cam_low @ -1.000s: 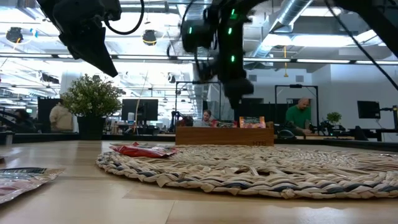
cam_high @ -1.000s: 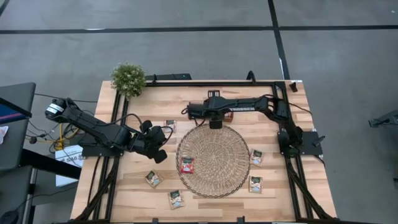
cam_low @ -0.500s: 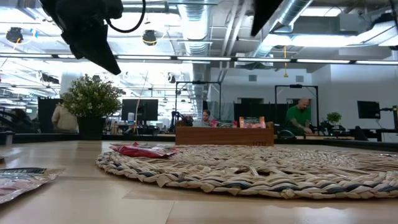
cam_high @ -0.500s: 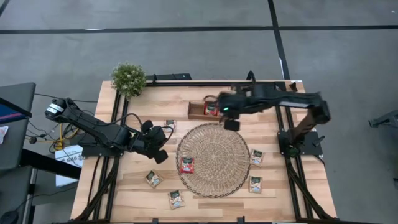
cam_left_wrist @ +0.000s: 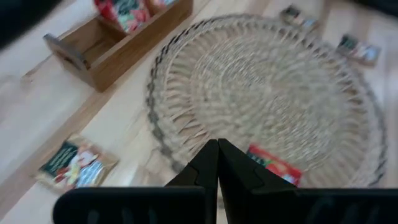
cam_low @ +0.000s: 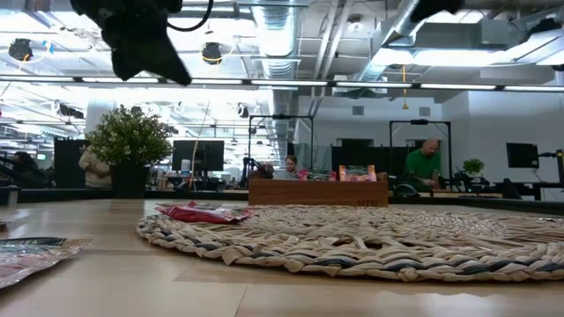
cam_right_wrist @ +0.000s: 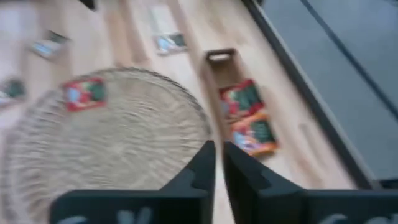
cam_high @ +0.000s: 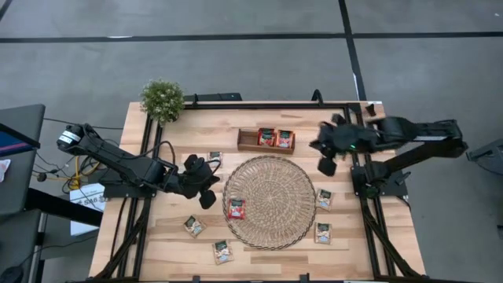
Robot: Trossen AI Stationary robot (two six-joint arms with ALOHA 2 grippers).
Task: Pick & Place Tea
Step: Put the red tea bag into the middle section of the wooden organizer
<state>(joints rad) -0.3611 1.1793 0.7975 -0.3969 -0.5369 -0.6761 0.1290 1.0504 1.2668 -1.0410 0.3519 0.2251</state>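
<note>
Two red-orange tea sachets lie in the small wooden tray at the far side of the table. Another red sachet lies flat on the left part of the round woven mat. Several whitish sachets lie on the bare wood, such as one left of the tray and one right of the mat. My left gripper hovers shut just left of the mat, pointing at the red sachet. My right gripper is raised right of the tray, its fingers nearly together with nothing between them.
A potted plant stands at the far left corner. Black frame rails run along both table sides. More whitish sachets lie near the front edge. People and desks show in the room beyond the table.
My right gripper has swung from over the tray toward the table's right edge and risen, uncovering the tray with its two red sachets. My left gripper has edged slightly toward the mat.
</note>
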